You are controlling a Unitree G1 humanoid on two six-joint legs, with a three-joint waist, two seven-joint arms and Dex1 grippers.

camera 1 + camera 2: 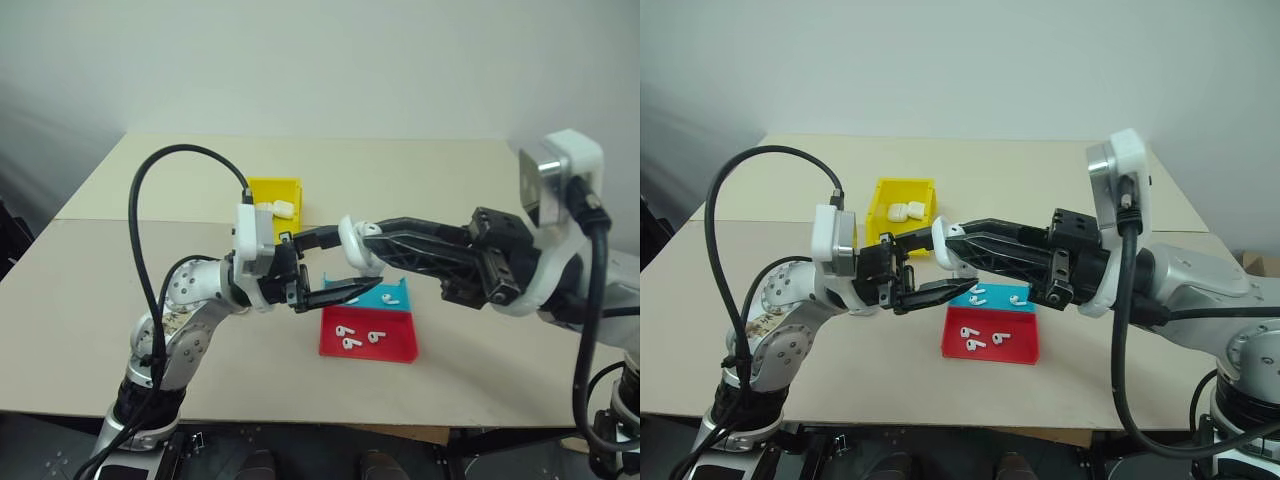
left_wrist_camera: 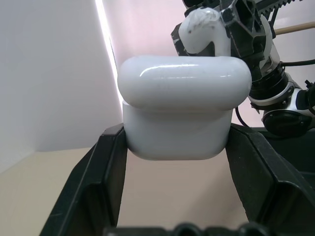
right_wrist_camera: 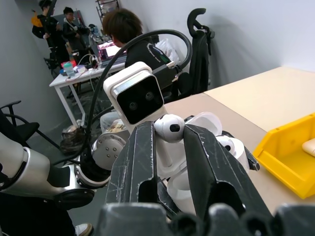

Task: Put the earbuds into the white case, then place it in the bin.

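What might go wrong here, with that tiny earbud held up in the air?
The right gripper pinches one earbud only by its fingertips, above the white case held by the left gripper. It might slip and drop onto the table, or miss its slot if the two aren't lined up.

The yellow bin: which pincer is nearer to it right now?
Left. The left pincer, shut on the white case, sits just in front of the yellow bin. The right pincer, holding an earbud, meets it from farther right.

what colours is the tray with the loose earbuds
Red in front, blue at the back: the tray shows best in the right eye view.
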